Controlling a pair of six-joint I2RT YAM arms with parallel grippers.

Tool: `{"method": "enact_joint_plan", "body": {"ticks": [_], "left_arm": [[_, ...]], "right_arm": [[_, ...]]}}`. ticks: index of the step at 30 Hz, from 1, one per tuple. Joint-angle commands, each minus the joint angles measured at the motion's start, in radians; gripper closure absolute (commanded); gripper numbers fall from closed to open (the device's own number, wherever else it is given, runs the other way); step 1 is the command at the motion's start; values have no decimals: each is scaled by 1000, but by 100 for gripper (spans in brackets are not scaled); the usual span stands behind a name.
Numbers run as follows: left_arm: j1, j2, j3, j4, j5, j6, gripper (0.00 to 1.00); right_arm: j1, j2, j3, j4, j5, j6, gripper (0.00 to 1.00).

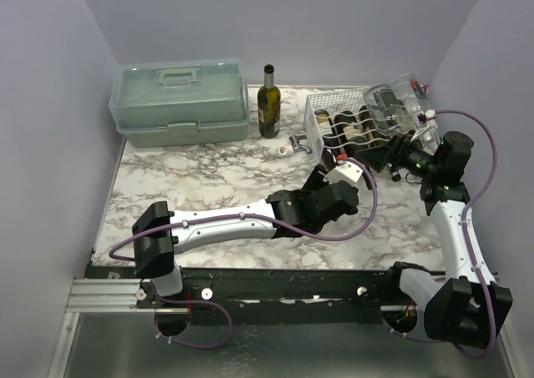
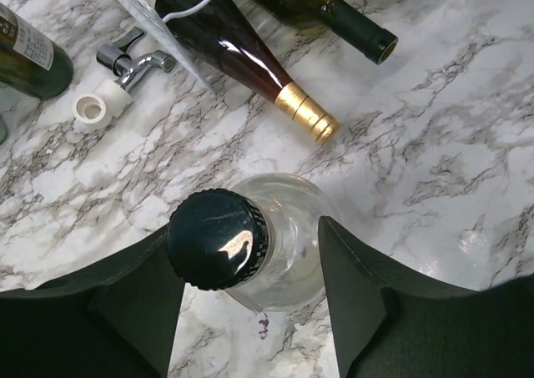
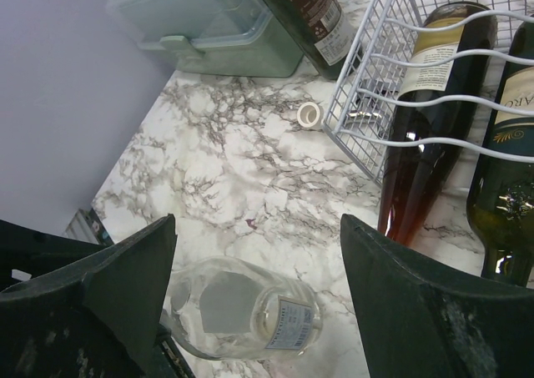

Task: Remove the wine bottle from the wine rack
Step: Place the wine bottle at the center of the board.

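Pale green toolbox, lid shut, stands well left of the wine rack. The rack holds lying bottles, among them a dark red wine bottle with gold foil and a green wine bottle. A clear glass bottle, dark-capped, stands on the counter just in front of the rack. The left end effector flanks it closely, but a grasp cannot be confirmed. The right end effector is released.

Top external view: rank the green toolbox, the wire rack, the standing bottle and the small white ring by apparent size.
1. green toolbox
2. wire rack, although its right side is partly covered
3. standing bottle
4. small white ring
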Motion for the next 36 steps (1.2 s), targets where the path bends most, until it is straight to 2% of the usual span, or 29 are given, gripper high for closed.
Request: {"method": "enact_joint_plan", "body": {"ticks": [1,4,8,11,12,15,19,24,29,36], "left_arm": [[18,-39,-35,93,21,11,39],[28,-42,-44,105,23,1,48],[40,-46,-58,132,33,-1,54],[46,-54,-64,145,42,1,73],[48,-58,-67,149,41,3,84],[48,-83,-68,154,35,11,99],[58,-163,-87,167,-2,66,100],[124,-243,-153,199,30,76,100],[218,-343,-238,242,76,71,100],[413,-464,-364,357,144,79,100]], "right_arm": [[-7,-9,-7,2,23,-20,17],[-7,-8,-7,0,22,-23,17],[-7,-8,-6,-1,23,-23,17],[-7,-9,-7,-2,25,-26,17],[-7,-8,-7,-3,26,-28,17],[-7,-8,-6,-4,28,-30,17],[-7,-9,-6,-4,29,-32,17],[-7,-9,-5,-3,31,-34,17],[-7,-11,-5,-4,30,-35,17],[-7,-11,-6,-4,25,-35,17]]}}
